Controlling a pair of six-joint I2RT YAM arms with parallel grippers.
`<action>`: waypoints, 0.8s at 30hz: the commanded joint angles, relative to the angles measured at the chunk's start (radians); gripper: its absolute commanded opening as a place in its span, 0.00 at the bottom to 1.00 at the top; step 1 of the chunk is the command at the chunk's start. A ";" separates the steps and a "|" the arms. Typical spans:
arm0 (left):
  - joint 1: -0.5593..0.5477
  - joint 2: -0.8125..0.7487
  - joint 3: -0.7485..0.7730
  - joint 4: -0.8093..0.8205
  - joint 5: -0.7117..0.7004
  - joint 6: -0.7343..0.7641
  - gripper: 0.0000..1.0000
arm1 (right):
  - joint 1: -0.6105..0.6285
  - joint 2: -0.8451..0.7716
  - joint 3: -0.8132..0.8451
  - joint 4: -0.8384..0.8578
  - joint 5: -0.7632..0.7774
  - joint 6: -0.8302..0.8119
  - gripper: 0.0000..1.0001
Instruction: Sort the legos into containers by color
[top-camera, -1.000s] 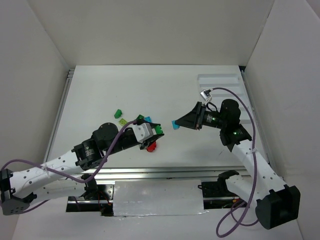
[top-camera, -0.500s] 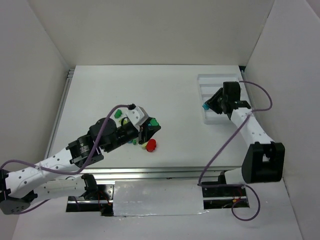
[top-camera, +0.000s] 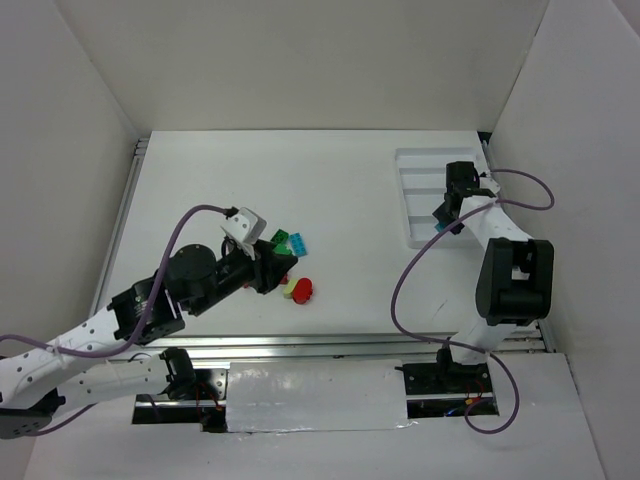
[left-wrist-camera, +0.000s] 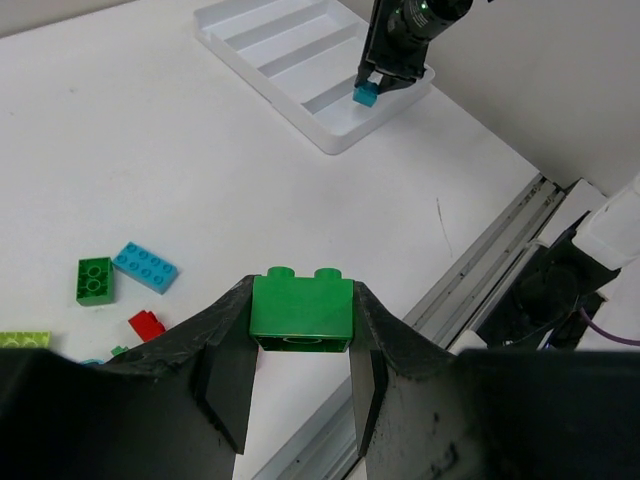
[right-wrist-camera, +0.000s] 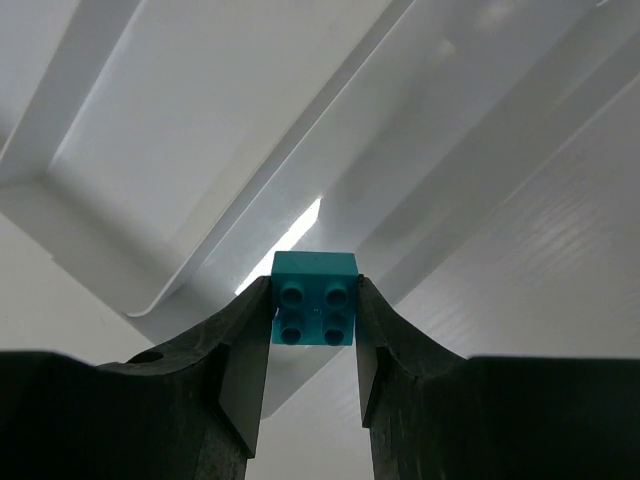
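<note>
- White walls box in your white desk (top-camera: 200, 180); the arm bases sit along the bottom edge of the top view.
- Your left claw (left-wrist-camera: 300, 318) is pinching a dark green brick (left-wrist-camera: 300, 302) by its two sides, studs upward; in the top view it sits lower left of centre, just beside the loose bricks.
- Loose legos lie on the desk left of centre: a green square brick (left-wrist-camera: 94, 279) touching a longer cyan brick (left-wrist-camera: 145, 267); a red piece (left-wrist-camera: 147, 324) lies below them, and a pale yellow-green one (left-wrist-camera: 22, 340) is at the left edge of the left wrist view.
- Your white tray (top-camera: 428, 172) lies at the upper right of the top view, its compartments split by thin raised walls.
- Your right claw (right-wrist-camera: 313, 322) is pinching a small cyan brick (right-wrist-camera: 314, 300), its four studs facing the wrist camera; the brick hangs at the tray's end compartment, the lowest one in the top view.
- You cannot tell whether that brick touches the tray floor.
</note>
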 joint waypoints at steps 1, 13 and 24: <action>0.002 0.014 -0.019 0.015 -0.003 -0.027 0.00 | -0.016 0.038 0.051 0.017 0.036 -0.020 0.04; 0.002 0.040 -0.050 0.075 0.049 -0.047 0.00 | -0.004 -0.023 0.012 0.073 -0.099 -0.039 0.99; 0.002 0.017 -0.067 0.214 0.266 0.097 0.00 | 0.258 -0.497 -0.180 0.252 -1.056 -0.092 0.96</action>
